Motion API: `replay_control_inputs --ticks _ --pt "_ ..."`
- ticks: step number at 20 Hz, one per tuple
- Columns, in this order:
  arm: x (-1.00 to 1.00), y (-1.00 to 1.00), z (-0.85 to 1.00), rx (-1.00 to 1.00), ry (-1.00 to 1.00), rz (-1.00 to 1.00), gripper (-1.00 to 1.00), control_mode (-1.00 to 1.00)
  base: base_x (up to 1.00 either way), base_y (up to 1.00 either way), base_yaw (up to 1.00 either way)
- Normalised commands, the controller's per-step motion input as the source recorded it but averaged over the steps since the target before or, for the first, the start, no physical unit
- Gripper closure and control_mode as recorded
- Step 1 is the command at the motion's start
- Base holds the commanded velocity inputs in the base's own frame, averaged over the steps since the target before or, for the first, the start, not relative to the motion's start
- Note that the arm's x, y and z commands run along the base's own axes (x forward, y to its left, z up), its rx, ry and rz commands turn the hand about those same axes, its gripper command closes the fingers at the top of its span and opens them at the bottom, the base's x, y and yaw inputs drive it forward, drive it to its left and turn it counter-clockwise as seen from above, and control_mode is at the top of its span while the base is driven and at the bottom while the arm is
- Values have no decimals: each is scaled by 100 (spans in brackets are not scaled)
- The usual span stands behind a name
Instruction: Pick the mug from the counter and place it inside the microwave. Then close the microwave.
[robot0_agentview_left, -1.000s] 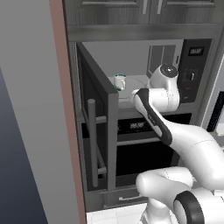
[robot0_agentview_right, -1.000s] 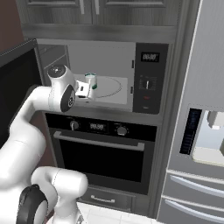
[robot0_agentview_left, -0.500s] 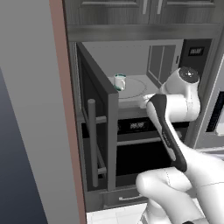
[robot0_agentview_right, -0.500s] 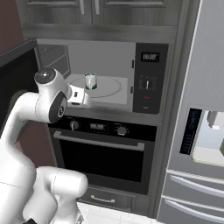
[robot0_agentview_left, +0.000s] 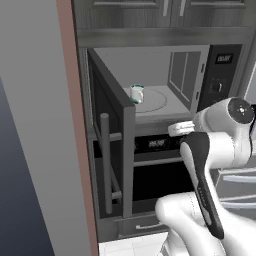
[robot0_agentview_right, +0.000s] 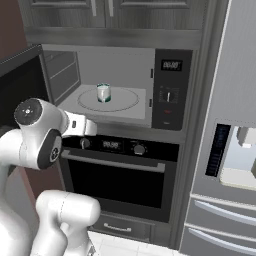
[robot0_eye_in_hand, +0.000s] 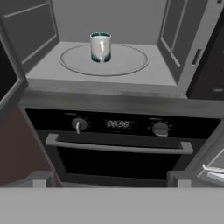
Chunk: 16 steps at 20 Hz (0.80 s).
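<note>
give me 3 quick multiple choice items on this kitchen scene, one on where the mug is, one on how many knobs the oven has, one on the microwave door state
1. Where does the mug stand?
A. on the turntable inside the microwave
B. on the floor
C. on top of the fridge

2. How many knobs show on the oven panel?
A. none
B. two
C. five

3. What state is the microwave door in?
A. shut
B. taken off
C. swung open

Answers: 1 A, the mug sits upright on the round plate in the cavity. 2 B, one knob on each side of the display. 3 C, the door stands out to the left, and the cavity is exposed.
</note>
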Motion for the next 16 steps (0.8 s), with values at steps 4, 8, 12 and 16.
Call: replay_control_inputs --ticks 4,8,12,16 --pt "-78 3 14 0 -30 0 -100 -100 0 0 0" --pt "-75 0 26 0 -17 0 -100 -100 0 0 0" --pt "-78 0 34 0 -10 0 -100 -100 0 0 0" --pt "-68 6 14 0 -22 0 -100 -100 0 0 0"
